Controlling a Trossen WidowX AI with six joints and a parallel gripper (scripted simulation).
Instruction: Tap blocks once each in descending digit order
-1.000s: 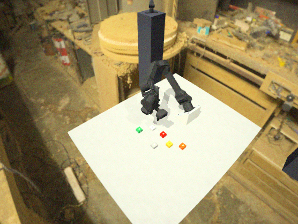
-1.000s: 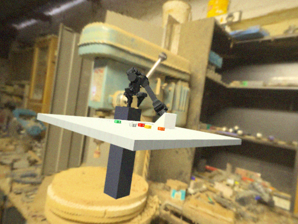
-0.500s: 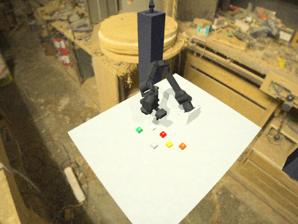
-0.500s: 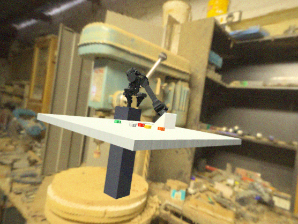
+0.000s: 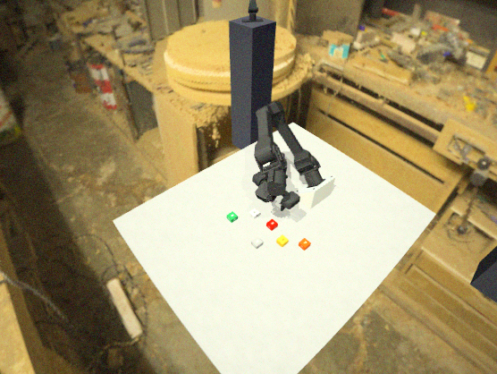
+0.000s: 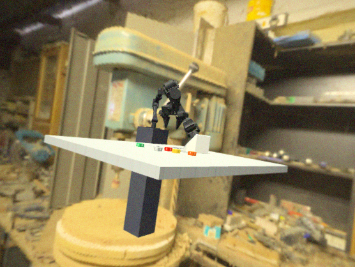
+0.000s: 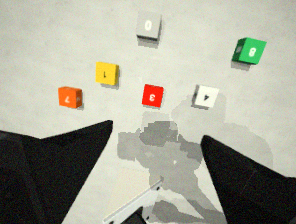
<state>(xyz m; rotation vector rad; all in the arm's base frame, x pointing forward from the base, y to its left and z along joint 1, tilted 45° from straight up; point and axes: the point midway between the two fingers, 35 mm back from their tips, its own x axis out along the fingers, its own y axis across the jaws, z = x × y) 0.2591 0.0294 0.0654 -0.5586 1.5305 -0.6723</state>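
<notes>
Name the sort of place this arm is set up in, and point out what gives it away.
Probably a woodworking shop: a big pale-green machine with a long handle stands behind the table, and a workbench lies heaped with scraps and what looks like sawdust.

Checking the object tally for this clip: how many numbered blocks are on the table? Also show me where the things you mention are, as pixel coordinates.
6. In the wrist view, gray block [image 5: 256,243] [image 7: 148,26] tops the group; green block [image 5: 231,216] [image 7: 251,51] far right; yellow block [image 5: 282,241] [image 6: 176,151] [image 7: 107,73], orange block [image 5: 304,244] [image 6: 191,153] [image 7: 70,97] left; red block [image 5: 272,225] [image 6: 168,149] [image 7: 152,96] central; white block [image 5: 255,213] [image 7: 206,96] right of it.
</notes>
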